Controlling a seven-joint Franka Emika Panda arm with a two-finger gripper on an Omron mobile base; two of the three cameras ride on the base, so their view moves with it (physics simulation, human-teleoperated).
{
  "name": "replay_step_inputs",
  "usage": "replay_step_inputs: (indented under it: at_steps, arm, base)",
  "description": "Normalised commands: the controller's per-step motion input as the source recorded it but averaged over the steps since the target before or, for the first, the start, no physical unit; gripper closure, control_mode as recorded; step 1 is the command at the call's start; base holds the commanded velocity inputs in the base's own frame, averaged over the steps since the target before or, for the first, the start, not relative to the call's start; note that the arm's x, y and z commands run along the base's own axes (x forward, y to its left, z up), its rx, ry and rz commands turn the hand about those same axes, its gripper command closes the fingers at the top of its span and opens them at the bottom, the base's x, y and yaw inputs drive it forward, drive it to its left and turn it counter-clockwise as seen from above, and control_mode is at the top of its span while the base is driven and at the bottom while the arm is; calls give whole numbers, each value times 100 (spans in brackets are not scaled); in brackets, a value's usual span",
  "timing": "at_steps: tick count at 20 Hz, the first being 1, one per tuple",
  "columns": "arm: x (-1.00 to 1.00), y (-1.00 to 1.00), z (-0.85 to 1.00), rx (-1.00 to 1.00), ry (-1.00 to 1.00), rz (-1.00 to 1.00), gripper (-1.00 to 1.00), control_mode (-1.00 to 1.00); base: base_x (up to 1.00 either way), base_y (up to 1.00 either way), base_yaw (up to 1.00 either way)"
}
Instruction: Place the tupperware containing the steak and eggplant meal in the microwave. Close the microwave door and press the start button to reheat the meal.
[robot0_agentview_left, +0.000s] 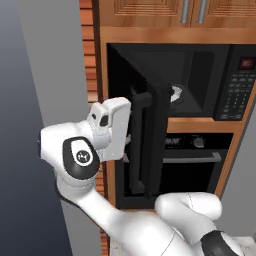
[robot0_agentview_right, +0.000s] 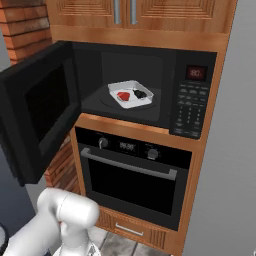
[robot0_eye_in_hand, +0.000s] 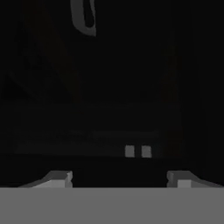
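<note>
In the hand view you see the gripper with its two fingertips spread wide apart and nothing between them, facing a dark surface at close range. In the left base view the hand sits just beside the outer face of the microwave door, near its black vertical handle. The door stands swung open. Inside the microwave lies the tupperware, a shallow white rectangular tray holding the red steak and a dark piece. Its long axis runs diagonally across the cavity floor. The tray lies well apart from the gripper, beyond the door.
</note>
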Motion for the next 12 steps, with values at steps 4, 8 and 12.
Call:
replay_step_inputs:
  at_steps: [4,8,12]
  arm:
    - [-5,-100,-11,15,-13,-9,-100,-100]
    - [14,-100,-3,16,0,-4,-100,-100]
    - [29,-100,0,15,0,0,-100,-100]
  base:
    - [0,0,0]
    - [0,0,0]
    - [0,0,0]
